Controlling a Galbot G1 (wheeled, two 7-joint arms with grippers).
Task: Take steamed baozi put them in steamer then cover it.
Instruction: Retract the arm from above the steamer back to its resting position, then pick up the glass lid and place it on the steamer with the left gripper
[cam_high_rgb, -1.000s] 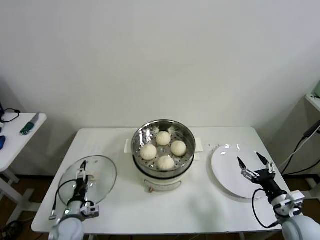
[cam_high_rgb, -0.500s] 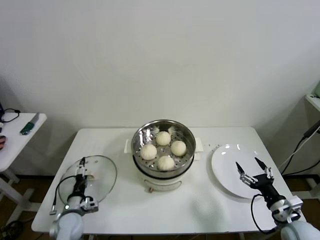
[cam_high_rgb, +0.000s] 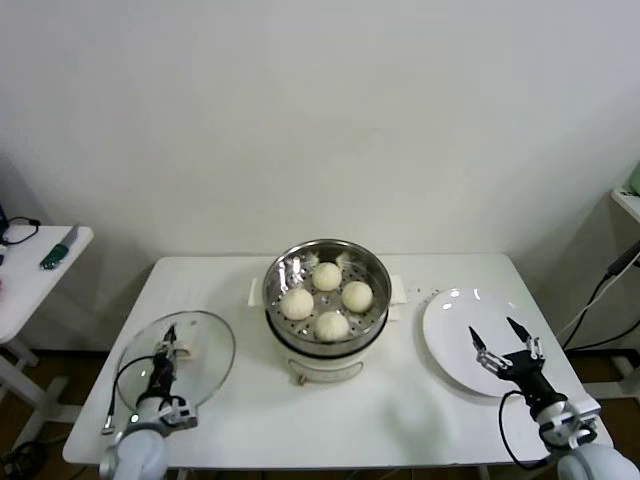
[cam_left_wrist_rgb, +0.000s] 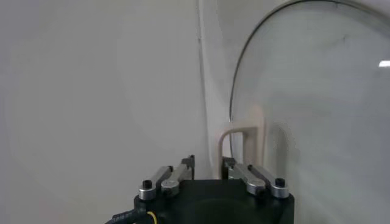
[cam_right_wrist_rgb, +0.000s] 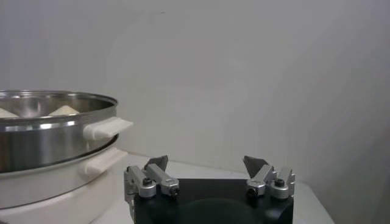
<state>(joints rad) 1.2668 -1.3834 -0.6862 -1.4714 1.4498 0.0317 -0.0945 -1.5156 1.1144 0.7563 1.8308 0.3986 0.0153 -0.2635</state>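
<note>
Several cream-white baozi (cam_high_rgb: 332, 325) lie in the shiny steel steamer (cam_high_rgb: 276, 272) at the table's middle. The cover (cam_high_rgb: 205, 340), a clear glass lid, lies flat on the table to the steamer's left. My left gripper (cam_high_rgb: 168, 346) is down on the lid. In the left wrist view its fingers (cam_left_wrist_rgb: 187, 163) stand close either side of the lid's white handle (cam_left_wrist_rgb: 241, 135). My right gripper (cam_high_rgb: 490, 326) hovers open over the white plate (cam_high_rgb: 450, 325), nothing between its fingers. The right wrist view shows the right gripper (cam_right_wrist_rgb: 205, 162) with the steamer (cam_right_wrist_rgb: 49, 134) beyond it.
The steamer sits on a white electric base (cam_high_rgb: 330, 368) with side handles. The bare plate lies at the right, near the table's edge. A small side table (cam_high_rgb: 35, 270) with a few items stands off to the left.
My left gripper's fingers have closed in from wide open onto the lid's handle. The right gripper has drawn back a little toward the table's front edge, still open.
</note>
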